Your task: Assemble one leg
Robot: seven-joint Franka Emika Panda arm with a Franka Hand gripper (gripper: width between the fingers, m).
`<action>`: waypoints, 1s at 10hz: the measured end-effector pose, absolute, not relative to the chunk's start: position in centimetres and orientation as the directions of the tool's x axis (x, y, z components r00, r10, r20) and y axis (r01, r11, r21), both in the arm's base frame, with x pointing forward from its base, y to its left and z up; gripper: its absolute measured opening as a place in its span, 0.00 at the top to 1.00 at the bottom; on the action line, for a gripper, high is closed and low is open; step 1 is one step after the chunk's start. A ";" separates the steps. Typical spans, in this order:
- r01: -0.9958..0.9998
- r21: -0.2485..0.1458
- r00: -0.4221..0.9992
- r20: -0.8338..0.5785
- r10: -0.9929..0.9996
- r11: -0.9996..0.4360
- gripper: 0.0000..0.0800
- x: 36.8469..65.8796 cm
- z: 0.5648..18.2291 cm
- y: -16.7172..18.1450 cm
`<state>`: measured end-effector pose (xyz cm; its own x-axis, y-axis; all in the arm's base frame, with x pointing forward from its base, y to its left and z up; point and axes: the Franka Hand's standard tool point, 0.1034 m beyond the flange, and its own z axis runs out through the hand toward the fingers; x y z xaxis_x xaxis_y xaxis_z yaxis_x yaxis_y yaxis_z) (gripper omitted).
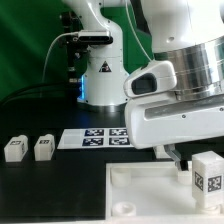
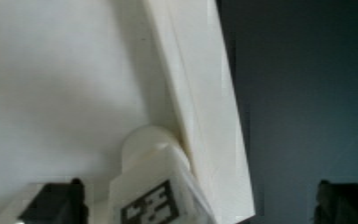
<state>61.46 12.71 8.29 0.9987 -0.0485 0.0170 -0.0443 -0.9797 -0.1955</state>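
Note:
One leg [image 1: 207, 172], a white chunky block with a black-and-white tag, stands upright at the near right corner of the large white tray-like piece [image 1: 140, 190]. In the wrist view the same leg [image 2: 146, 185] sits against the tray piece's edge [image 2: 202, 90]. My gripper [image 1: 185, 157] hangs just above and beside it. In the wrist view my gripper [image 2: 197, 205] is open, with its dark fingers [image 2: 53, 202] wide apart on either side of the leg and not touching it. I cannot tell whether the leg is seated in a socket.
Two more legs [image 1: 15, 149] [image 1: 43, 147] lie on the black table at the exterior view's left. The marker board [image 1: 95, 138] lies flat behind the tray piece. The arm's white base [image 1: 100, 70] stands at the back.

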 end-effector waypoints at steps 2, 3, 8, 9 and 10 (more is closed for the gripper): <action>0.322 -0.116 0.946 0.077 0.315 -0.940 0.19 63.7 8.8 12.7; 0.302 -0.119 0.953 0.074 0.295 -0.946 0.19 63.6 8.4 12.3; 0.031 -0.135 0.999 0.040 0.026 -0.990 0.61 63.7 8.4 12.2; -0.094 -0.140 0.995 0.022 -0.098 -0.986 0.61 63.7 8.3 12.0; -0.205 -0.143 0.978 0.006 -0.208 -0.968 0.61 63.7 8.3 11.9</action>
